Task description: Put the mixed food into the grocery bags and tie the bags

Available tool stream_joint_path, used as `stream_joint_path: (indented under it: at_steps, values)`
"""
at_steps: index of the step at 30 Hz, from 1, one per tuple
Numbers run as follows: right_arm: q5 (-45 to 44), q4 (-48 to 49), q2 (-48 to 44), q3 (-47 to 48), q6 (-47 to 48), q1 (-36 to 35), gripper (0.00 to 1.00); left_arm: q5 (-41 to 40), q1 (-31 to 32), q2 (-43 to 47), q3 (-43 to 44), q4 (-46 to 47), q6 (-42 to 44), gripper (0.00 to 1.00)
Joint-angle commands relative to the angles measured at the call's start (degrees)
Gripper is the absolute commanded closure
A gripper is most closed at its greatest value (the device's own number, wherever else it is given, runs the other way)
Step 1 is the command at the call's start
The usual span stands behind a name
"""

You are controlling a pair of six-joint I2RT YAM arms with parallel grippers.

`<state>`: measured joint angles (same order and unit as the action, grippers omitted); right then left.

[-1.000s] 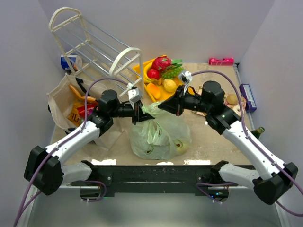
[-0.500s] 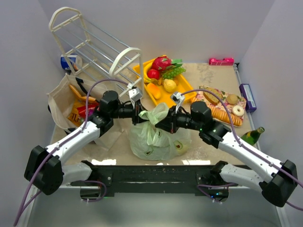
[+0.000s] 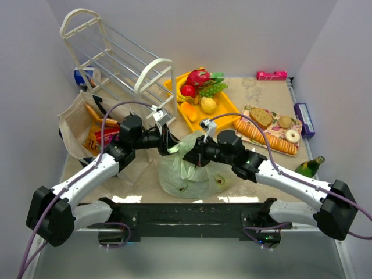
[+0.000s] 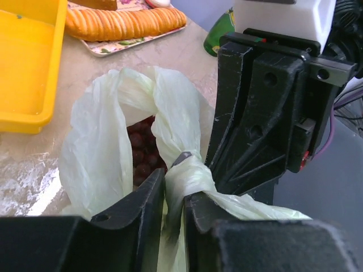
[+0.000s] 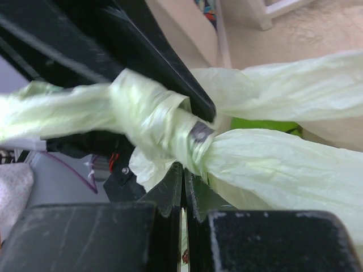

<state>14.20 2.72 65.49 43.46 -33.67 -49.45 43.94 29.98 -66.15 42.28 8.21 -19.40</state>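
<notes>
Meeting at pale-green bag (image 3: 192,174) knot: left hand (image 3: 170,142), right hand (image 3: 190,156).

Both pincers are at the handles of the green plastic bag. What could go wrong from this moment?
1. The thin green bag may tear where the right pincer clamps its twisted handle.
2. The left pincer stands partly open around the handle, so the half-made knot may slip loose.
3. The two pincers sit very close together and may collide.

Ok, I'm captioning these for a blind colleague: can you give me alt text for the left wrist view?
The left tool has a twisted handle of the pale-green plastic bag running between its black fingers, with the right tool's black body close on the right. Dark purple grapes show through the bag's mouth; a yellow tray and a plate of bread lie behind.
</notes>
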Motion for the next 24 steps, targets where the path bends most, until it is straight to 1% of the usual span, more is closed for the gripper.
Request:
stream_joint_path:
  at_steps: [1,2,3,5,6,8,9,12,14,18,22,24]
  values:
    - [-5.76,0.09,-1.07,-1.19,-1.40,-0.29,1.00,-1.32,-0.45,3.39,0.96,-1.87,0.41,0.68]
    - [-5.76,0.18,-1.07,-1.19,-1.40,-0.29,1.00,-1.32,-0.45,3.66,0.87,-2.58,0.41,0.65]
    - [-5.58,0.09,-1.07,-1.10,-1.22,-0.29,1.00,-1.06,-0.45,3.83,0.87,-2.84,0.15,0.60]
    - [-5.41,0.09,-0.55,-1.10,-1.05,-0.29,1.00,-0.70,-0.45,4.36,0.87,-3.11,-0.11,0.54]
    - [-5.23,0.09,-0.54,-1.10,-0.96,-0.29,1.00,-0.88,-0.45,4.45,0.96,-3.37,-0.37,0.50]
    - [-5.23,0.09,-0.54,-1.10,-0.96,-0.29,1.00,-1.66,-0.45,5.41,1.66,-4.94,-0.12,0.47]
    - [-5.32,0.00,-0.63,-1.10,-0.96,-0.29,1.00,-2.80,-0.53,5.85,2.01,-5.65,0.41,0.43]
    - [-5.58,-0.35,-1.07,-1.01,-0.70,-0.29,1.00,-5.17,-0.71,7.96,3.77,-8.11,1.55,0.38]
    - [-5.67,-0.87,-1.33,-0.92,-0.34,-0.38,1.00,-6.41,-0.88,9.19,5.87,-12.23,2.34,0.37]
    - [-5.58,-1.14,-1.42,-0.84,-0.26,-0.29,1.00,-10.71,-1.50,11.21,8.95,-16.55,4.54,0.33]
    - [-5.49,-1.40,-1.60,-0.75,0.01,-0.29,1.00,-10.99,-1.68,12.54,10.63,-17.00,4.54,0.30]
    - [-5.58,-1.58,-1.68,-0.66,0.10,-0.38,1.00,-9.59,-1.68,11.67,10.89,-16.65,4.72,0.27]
